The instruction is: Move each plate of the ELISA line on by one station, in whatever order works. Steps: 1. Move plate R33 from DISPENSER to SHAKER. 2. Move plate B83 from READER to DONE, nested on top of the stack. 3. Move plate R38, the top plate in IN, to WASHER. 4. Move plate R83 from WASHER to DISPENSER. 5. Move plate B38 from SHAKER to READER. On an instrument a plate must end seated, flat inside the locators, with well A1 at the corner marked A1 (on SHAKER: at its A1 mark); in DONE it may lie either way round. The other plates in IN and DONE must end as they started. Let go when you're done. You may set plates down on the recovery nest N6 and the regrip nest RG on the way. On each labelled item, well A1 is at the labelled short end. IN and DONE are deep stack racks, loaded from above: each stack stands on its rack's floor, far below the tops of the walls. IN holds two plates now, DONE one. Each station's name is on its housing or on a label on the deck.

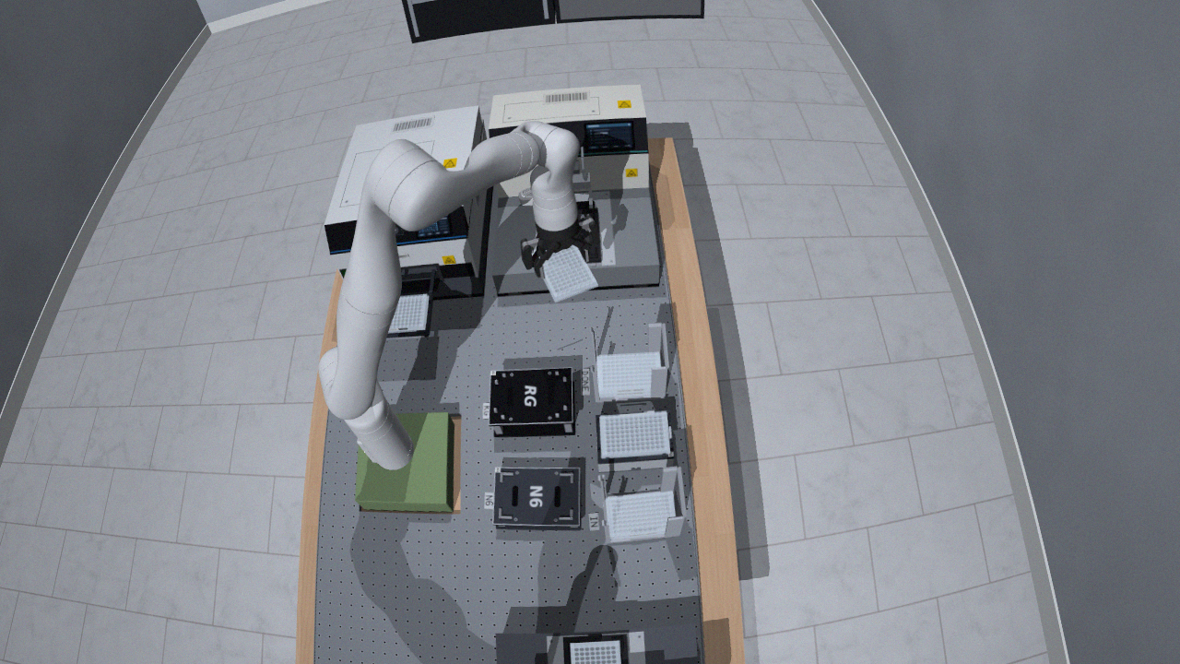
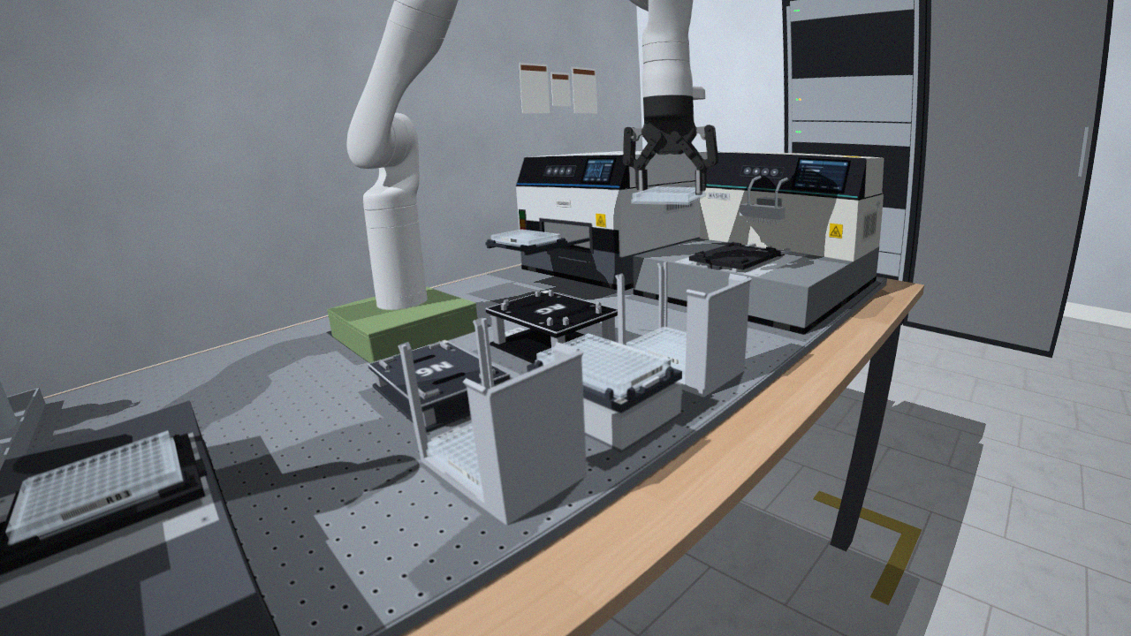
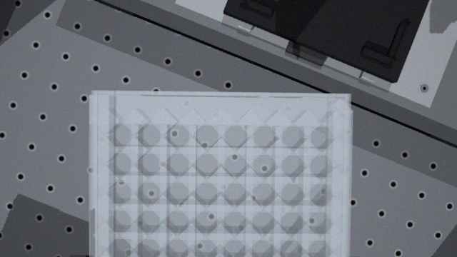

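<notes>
Translucent white well-grid plate (image 3: pixel 219 171) over grey dot-holed worktop (image 3: pixel 53 107); black, perhaps glossy, nest (image 3: pixel 339 32) beyond plate.

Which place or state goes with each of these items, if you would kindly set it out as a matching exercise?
1. carried plate
2. plate R83
3. RG nest
4. green block

A. bears no plate
B. under the arm's foot
C. in the air, between the fingers of the gripper
D. on the black nest at the deck's near end

Pairs: 1-C, 2-D, 3-A, 4-B.
</notes>
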Available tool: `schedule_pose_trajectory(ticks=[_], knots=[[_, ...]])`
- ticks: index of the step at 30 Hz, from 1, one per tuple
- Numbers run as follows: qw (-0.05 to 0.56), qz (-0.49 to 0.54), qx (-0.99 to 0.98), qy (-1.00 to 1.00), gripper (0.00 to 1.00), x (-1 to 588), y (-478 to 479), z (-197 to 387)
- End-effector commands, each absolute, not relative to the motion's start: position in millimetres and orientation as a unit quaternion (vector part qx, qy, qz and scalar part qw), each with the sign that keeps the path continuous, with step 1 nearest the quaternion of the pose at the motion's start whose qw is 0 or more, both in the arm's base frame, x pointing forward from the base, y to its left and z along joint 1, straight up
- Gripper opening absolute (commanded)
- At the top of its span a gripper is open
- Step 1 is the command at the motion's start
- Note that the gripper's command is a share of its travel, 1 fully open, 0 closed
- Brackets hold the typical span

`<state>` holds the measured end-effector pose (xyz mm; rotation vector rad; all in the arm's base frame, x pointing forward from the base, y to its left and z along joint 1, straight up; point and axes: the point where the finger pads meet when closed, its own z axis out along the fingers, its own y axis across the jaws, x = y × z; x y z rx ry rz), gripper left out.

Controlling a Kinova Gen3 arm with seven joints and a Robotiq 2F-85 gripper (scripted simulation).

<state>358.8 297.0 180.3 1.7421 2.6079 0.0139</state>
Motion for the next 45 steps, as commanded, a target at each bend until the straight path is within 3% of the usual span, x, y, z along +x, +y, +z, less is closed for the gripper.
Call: schedule_pose_trajectory(ticks=[1,45], knots=[[0.004,0.001,0.558,0.830,0.94,363,310,178],[0.002,0.002,0.661,0.750,0.94,370,429,179]])
